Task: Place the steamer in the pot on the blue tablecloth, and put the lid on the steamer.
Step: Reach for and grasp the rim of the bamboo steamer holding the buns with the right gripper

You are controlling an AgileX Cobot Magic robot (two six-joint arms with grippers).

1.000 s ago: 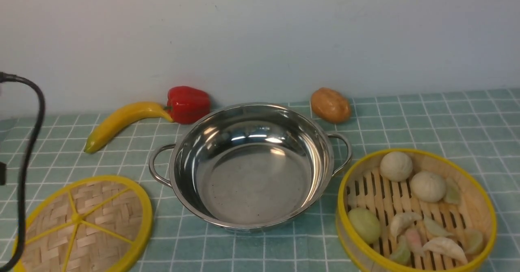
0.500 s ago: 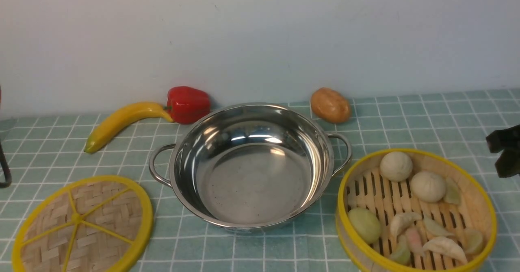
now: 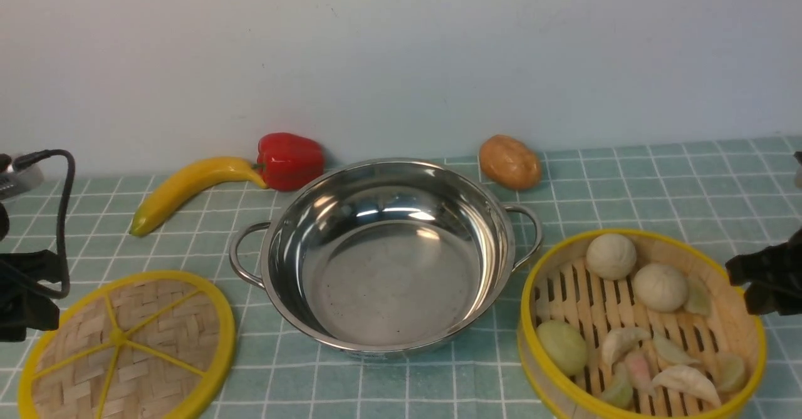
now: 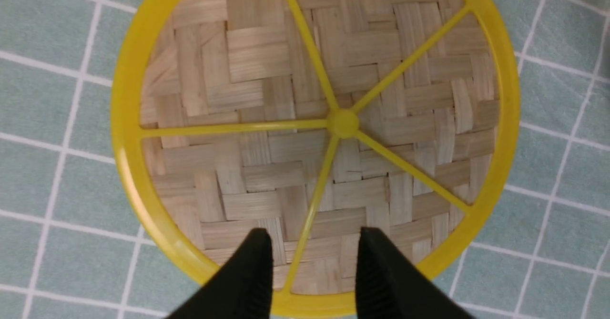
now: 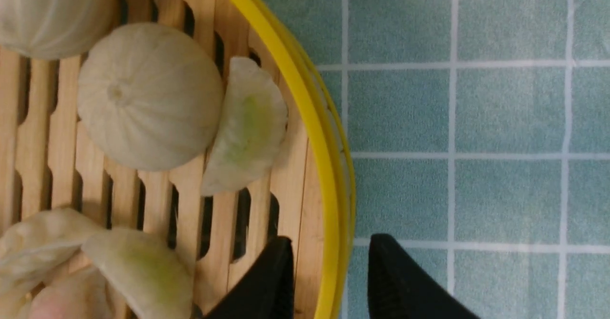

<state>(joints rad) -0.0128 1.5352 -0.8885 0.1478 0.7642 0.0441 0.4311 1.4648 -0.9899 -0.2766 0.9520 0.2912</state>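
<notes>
Left gripper: jaws apart, empty, over lid edge, astride one spoke. Lid lies flat on cloth, front left. Pot centre. Steamer front right on cloth, holding buns. Right gripper: jaws apart, astride steamer rim, not clamped.

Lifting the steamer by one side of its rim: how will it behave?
Likely stiff: the steamer has a wooden wall and yellow rim. Held on one side by the right hand, it may tilt, so the round buns could roll.
</notes>
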